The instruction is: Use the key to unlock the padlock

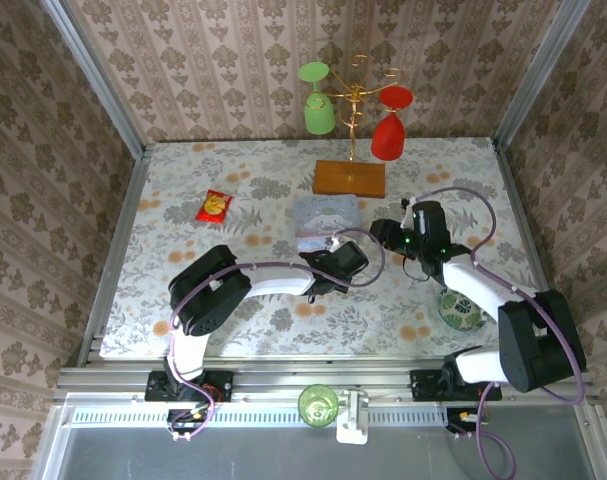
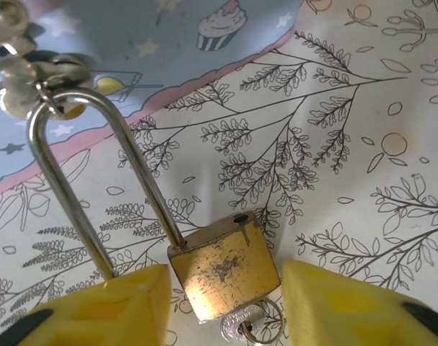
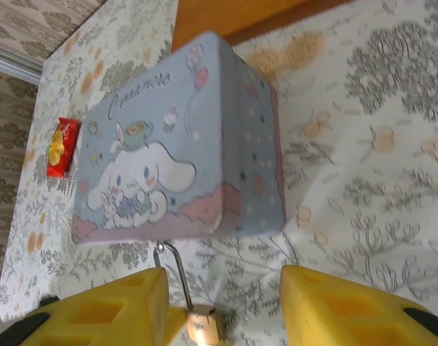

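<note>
The small brass padlock lies on the flowered cloth beside the pale blue tin. Its long silver shackle runs up to the tin's metal hasp. One shackle leg sits in the body, while the other hole on top is bare. A silver key with a ring sticks out of the body's bottom. My left gripper is open, a yellow finger on each side of the body with gaps. My right gripper hovers open just right of it, facing the tin and the padlock.
A red-and-yellow snack packet lies left of the tin. Behind the tin stands a wooden base with a gold rack holding a green glass and a red glass. A patterned dish sits under the right arm.
</note>
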Controlling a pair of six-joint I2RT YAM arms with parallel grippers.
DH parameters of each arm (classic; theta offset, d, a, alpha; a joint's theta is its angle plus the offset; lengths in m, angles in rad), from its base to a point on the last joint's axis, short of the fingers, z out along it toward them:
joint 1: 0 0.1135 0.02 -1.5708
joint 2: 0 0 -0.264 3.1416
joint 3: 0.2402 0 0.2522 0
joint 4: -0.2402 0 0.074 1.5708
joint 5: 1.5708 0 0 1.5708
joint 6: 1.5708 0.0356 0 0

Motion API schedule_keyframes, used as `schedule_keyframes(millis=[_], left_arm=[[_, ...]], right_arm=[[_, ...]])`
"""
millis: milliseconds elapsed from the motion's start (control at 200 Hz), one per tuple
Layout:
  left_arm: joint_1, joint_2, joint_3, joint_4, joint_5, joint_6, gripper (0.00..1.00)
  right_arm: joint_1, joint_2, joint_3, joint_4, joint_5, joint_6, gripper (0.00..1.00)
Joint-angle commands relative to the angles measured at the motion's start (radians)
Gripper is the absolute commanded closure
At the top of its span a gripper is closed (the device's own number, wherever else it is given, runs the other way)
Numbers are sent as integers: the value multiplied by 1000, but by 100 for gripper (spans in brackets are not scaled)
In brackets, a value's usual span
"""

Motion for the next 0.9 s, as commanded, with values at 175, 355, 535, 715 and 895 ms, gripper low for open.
schedule_keyframes(millis=[175,355,535,715,895], left_arm=[[5,11,-22,-28,-61,94,68],[8,-5,-20,25,-79,230,75],[19,-13,-11,75,-48,406,77],[44,-13,20,111,-33,558,78],[80,0,48,128,-24,577,77]], right_arm=[[-8,218,212,-33,-16,-79,54],[14,343,322,-63,22,-125,54],[33,431,387,-90,-4,-161,55],[77,483,400,-104,-27,-197,59],[86,487,355,-63,-63,-191,61]])
